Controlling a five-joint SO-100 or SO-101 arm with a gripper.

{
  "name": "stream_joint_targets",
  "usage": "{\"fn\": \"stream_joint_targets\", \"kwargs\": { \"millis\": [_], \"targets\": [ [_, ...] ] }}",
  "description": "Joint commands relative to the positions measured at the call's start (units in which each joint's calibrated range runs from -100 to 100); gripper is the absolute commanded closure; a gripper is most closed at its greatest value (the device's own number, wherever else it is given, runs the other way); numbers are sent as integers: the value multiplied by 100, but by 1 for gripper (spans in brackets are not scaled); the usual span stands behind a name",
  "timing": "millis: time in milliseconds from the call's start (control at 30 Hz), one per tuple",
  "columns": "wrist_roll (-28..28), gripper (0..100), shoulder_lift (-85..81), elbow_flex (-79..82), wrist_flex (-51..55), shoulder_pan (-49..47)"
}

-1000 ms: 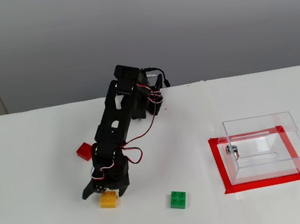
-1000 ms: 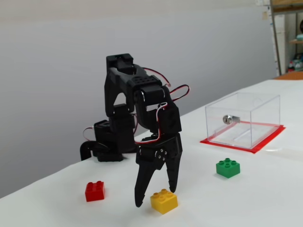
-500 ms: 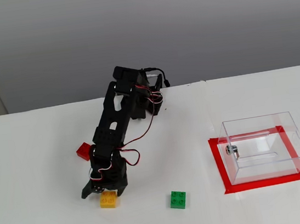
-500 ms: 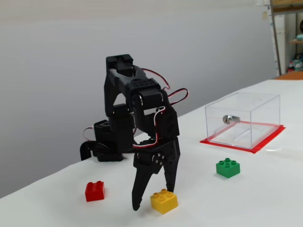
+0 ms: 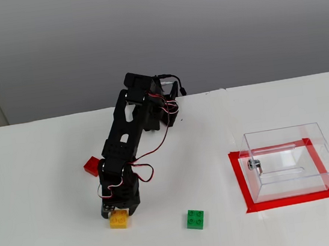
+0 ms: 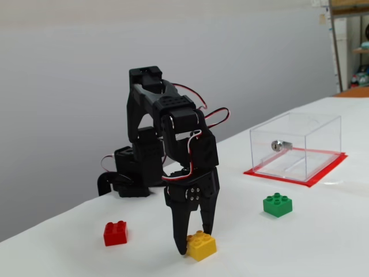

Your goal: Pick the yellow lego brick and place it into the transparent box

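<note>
The yellow lego brick (image 5: pixel 120 220) (image 6: pixel 201 246) rests on the white table, left of centre in one fixed view and near the centre in the other. My black gripper (image 5: pixel 117 212) (image 6: pixel 195 239) points straight down over it. Its two fingers are closing in on the brick's sides, so it is not yet shut on the brick. The brick still touches the table. The transparent box (image 5: pixel 289 160) (image 6: pixel 296 148) stands apart at the right on a red taped rectangle, with nothing visible inside but a small metal fitting on one wall.
A green brick (image 5: pixel 195 219) (image 6: pixel 277 205) lies between the gripper and the box. A red brick (image 5: pixel 91 166) (image 6: pixel 116 233) sits on the other side of the arm. The arm's base (image 5: pixel 166 113) stands at the back of the table by the grey wall.
The fingers stood wide apart above the yellow brick a second ago; they have come down slightly and are closing in on its sides. The brick has not moved.
</note>
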Motion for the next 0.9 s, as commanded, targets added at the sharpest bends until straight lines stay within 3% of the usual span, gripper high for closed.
{"fn": "stream_joint_targets", "kwargs": {
  "millis": [0,200,867],
  "targets": [
    [-16,82,-102,-63,26,5],
    [-16,88,-111,-63,34,-3],
    [-16,87,-747,-27,43,-180]
  ]
}}
